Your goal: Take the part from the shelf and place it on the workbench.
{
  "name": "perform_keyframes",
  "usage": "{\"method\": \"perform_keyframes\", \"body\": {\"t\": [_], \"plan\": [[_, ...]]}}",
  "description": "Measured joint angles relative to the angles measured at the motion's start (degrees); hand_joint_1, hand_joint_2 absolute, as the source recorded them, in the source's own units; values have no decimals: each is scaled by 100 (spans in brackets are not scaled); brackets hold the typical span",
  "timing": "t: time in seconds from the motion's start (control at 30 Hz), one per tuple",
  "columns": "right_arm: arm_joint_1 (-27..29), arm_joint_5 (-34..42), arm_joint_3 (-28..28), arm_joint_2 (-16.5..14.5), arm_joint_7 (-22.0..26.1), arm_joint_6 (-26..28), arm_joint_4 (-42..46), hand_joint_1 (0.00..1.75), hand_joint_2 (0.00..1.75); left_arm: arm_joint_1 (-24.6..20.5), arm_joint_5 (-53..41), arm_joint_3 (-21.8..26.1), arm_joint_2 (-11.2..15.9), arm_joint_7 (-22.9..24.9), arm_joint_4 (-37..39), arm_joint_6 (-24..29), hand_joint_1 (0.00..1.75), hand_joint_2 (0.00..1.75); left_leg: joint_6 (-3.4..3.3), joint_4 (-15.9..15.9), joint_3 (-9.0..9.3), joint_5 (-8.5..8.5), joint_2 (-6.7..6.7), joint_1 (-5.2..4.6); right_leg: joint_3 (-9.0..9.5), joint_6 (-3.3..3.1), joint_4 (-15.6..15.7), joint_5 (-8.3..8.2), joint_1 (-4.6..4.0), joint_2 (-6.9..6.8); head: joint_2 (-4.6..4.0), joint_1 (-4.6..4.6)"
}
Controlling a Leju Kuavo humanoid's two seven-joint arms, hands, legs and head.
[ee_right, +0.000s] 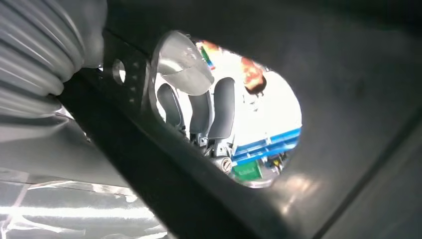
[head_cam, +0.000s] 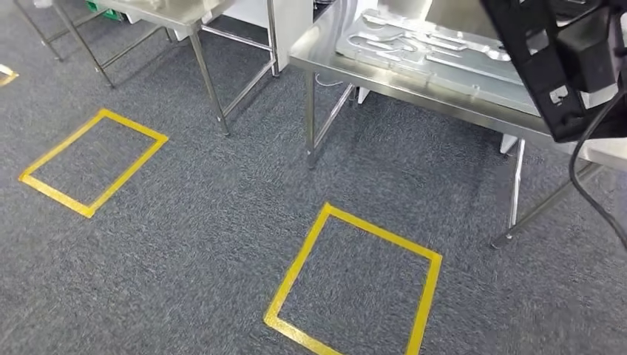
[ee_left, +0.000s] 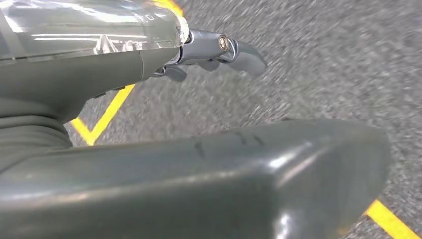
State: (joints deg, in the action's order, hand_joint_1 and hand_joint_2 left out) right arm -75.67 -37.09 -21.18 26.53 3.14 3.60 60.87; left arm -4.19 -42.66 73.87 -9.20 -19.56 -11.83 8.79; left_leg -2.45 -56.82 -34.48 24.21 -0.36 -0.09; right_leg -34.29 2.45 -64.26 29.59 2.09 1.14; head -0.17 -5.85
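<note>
A black flat part (head_cam: 562, 66) with cut-outs hangs at the upper right of the head view, above the edge of the steel workbench (head_cam: 414, 92). In the right wrist view my right hand (ee_right: 199, 109) grips this black part (ee_right: 348, 74), its dark fingers (ee_right: 221, 109) hooked through an oval opening in it. A silver pressed panel (head_cam: 429, 44) lies flat on the workbench. My left hand (ee_left: 149, 74) hangs over the grey carpet, its fingers (ee_left: 244, 52) stretched out and holding nothing.
Two yellow taped squares (head_cam: 355, 285) (head_cam: 92, 159) mark the carpet. The workbench legs (head_cam: 310, 126) stand ahead of the nearer square. A second steel table (head_cam: 170, 15) stands at the back left. A black cable (head_cam: 591, 185) dangles at the right edge.
</note>
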Motion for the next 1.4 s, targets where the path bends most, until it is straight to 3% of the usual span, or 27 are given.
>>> {"method": "perform_keyframes", "body": {"t": [0.07, 0.13, 0.17, 0.23, 0.3, 0.33, 0.4, 0.47, 0.53, 0.6, 0.63, 0.67, 0.7, 0.8, 0.83, 0.9, 0.97, 1.03, 1.1, 1.13, 1.17, 1.2, 1.27, 1.3, 1.37, 1.4], "plan": [[15, 11, -3, 19, -27, -5, -1, 175, 175, 2, -15, -2, 9, 16, -1, -36, 0, 0, -38, 4, 98, 93, -3, -19, -484, -3, -684, 252, -18, -41, 0, 0], [46, 13, -7, 25, -61, -25, -8, 175, 175, 13, -24, -3, 13, 27, -1, -63, 0, 0, -43, 0, 242, 216, -1, -35, -797, -20, -920, 346, -26, -46, 0, -1], [51, 14, -9, 29, -74, -35, -12, 175, 175, 19, -29, -4, 13, 25, 0, -71, 0, 0, -38, -2, 333, 284, -1, -39, -814, -25, -758, 236, -26, -51, 0, 0], [36, 16, -14, 40, -88, -51, -27, 175, 175, 23, -41, -9, 13, 2, 0, -78, 0, 0, -8, -14, 527, 441, 0, -44, -685, -31, -49, -333, -32, -91, 0, 0], [13, 18, -30, 52, -103, -66, -47, 175, 175, 20, -45, -16, 14, -17, 1, -86, 0, 0, 53, -23, 654, 593, 1, -49, -565, -58, 473, -751, -77, -127, 0, 1], [6, 19, -38, 58, -109, -69, -52, 175, 175, 15, -45, -20, 15, -19, 1, -95, 0, 0, 89, -39, 703, 639, 8, -49, -538, -86, 569, -810, -100, -124, 0, 1], [-11, 19, -44, 74, -122, -60, -45, 175, 175, 3, -45, -27, 23, -21, 1, -113, 0, 0, 153, -129, 739, 645, 20, -42, -425, -160, 587, -716, -103, -85, 0, -3], [-33, 16, -44, 82, -137, -37, -28, 175, 175, -8, -55, -34, 36, -33, 1, -115, 0, 0, 214, -568, 552, 534, 18, -28, -248, -228, 614, -608, -70, -73, 0, -7], [-28, 15, -48, 81, -154, -22, -16, 175, 175, -15, -67, -42, 42, -43, 1, -110, 0, 0, 288, -1298, 69, 582, 17, 5, -67, -265, 626, -466, -61, -64, 0, -11], [0, 15, -56, 79, -168, -19, -15, 175, 175, -4, -69, -48, 44, -44, 1, -120, 0, 0, 346, -1780, -441, 952, 18, 38, 119, -265, 628, -301, -52, -45, 0, -12], [16, 15, -59, 78, -172, -19, -15, 175, 175, 6, -68, -49, 46, -44, 1, -130, 0, 0, 359, -1801, -610, 1137, 19, 49, 232, -254, 628, -210, -41, -35, 0, -12], [31, 15, -61, 77, -174, -19, -15, 175, 175, 16, -66, -49, 51, -43, 1, -140, 0, 0, 360, -1660, -703, 1195, 20, 55, 355, -239, 629, -115, -28, -29, 0, -12], [46, 15, -62, 77, -177, -19, -15, 175, 175, 25, -63, -49, 56, -41, 1, -150, 0, 0, 351, -1389, -737, 1073, 22, 58, 485, -220, 631, -16, -14, -27, 0, -12], [138, 58, -68, 86, -208, -35, 1, 175, 175, 69, -57, -49, 64, -22, 1, -175, 0, 0, 299, -472, -683, -68, -60, 57, 789, -128, 651, 264, -5, 30, 0, -11], [178, 85, -68, 90, -231, -50, 24, 175, 175, 84, -57, -49, 65, -14, 1, -184, 0, 0, 268, -343, -648, -308, -88, 53, 865, -85, 660, 327, -12, 64, 0, -11], [219, 127, -48, 140, -269, -81, 101, 175, 175, 87, -89, -56, 66, -2, 1, -195, 0, 0, 175, -311, -530, -317, -70, 43, 942, 1, 608, 340, -14, 108, 0, -10], [226, 149, -15, 225, -289, -102, 168, 175, 175, 72, -150, -85, 66, 3, 1, -196, 0, 0, 82, -261, -388, -277, -13, 39, 801, 46, 241, 236, -5, 50, 0, -8], [232, 181, 3, 304, -300, -145, 203, 175, 175, 58, -190, -115, 68, -1, 1, -200, 0, 0, 20, -231, -259, -201, 46, 27, 375, 50, -408, 331, -20, -42, -1, -7], [253, 213, 10, 382, -303, -198, 219, 175, 175, 47, -206, -129, 72, -13, 1, -212, 0, 0, -20, -224, -139, -89, 102, -7, -90, 48, -885, 702, -48, -71, -1, -6], [265, 221, 10, 417, -304, -219, 222, 175, 175, 44, -209, -133, 73, -19, 1, -221, 0, 0, -36, -223, -68, -29, 127, -29, -241, 37, -937, 835, -64, -77, -1, -7], [272, 225, 12, 449, -306, -234, 222, 175, 175, 43, -212, -136, 73, -23, 1, -230, 0, 0, -51, -223, 10, 35, 155, -52, -319, 12, -837, 830, -84, -87, -1, -7], [275, 225, 15, 480, -308, -244, 223, 175, 175, 43, -213, -138, 71, -26, 1, -240, 0, 0, -62, -223, 93, 98, 186, -73, -323, -35, -587, 647, -114, -110, -1, -7], [272, 225, 21, 515, -308, -250, 231, 175, 175, 47, -213, -142, 62, -30, 1, -254, 0, 0, -70, -222, 241, 208, 254, -109, -233, -170, 49, 17, -200, -253, -1, -7], [266, 225, 22, 521, -309, -254, 235, 175, 175, 48, -212, -143, 57, -31, 2, -259, 0, 0, -58, -220, 291, 255, 288, -124, -198, -226, 281, -204, -241, -339, 0, -2], [250, 225, 20, 520, -311, -260, 258, 175, 175, 50, -202, -143, 54, -32, 3, -265, 0, 0, -8, -249, 348, 305, 371, -148, -190, -291, 465, -442, -279, -396, -1, 6], [240, 225, 18, 518, -312, -263, 270, 175, 175, 50, -191, -142, 56, -31, 3, -269, 0, 0, 23, -279, 353, 309, 400, -153, -175, -302, 490, -456, -268, -345, 0, 10]]}}
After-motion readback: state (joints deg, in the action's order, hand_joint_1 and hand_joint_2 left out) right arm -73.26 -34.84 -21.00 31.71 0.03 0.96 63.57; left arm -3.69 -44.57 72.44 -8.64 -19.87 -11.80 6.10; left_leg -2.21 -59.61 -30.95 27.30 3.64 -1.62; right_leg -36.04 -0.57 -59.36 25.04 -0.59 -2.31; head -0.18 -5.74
